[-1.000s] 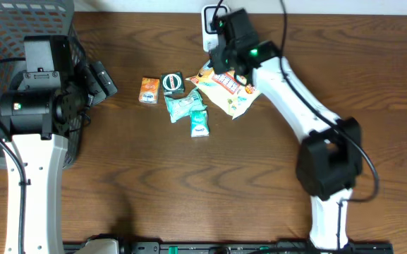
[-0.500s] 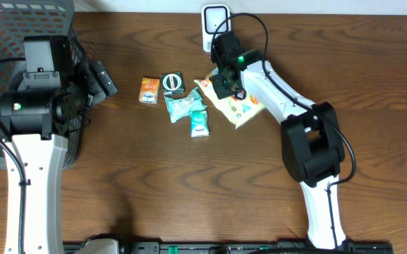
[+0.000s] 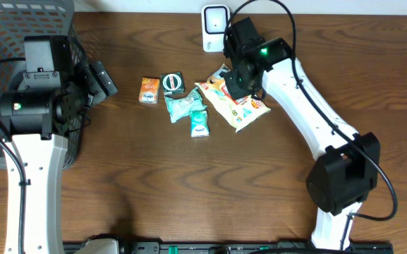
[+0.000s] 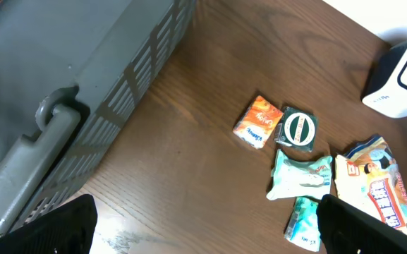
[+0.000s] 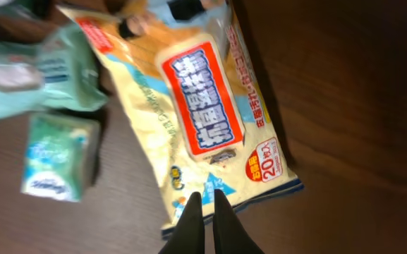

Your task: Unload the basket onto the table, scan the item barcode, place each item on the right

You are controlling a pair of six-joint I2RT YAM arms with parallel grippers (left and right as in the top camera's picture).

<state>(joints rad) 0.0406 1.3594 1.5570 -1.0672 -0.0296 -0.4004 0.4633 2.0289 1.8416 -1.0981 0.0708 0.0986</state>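
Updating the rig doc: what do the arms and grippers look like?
Both are white links with black joint housings and a green light. The left arm has a black cable along its link; the right arm has one looping above its wrist. The left gripper and right gripper are black, the right's fingers slim and tapered.

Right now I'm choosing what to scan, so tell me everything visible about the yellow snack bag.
The yellow snack bag is a glossy, crinkled plastic pouch, pale yellow with a red label of white characters and a blue sealed edge. It lies flat, face up and skewed on the wooden table, one side against the teal packets. The shut right end effector is poised over its blue end; contact is unclear.
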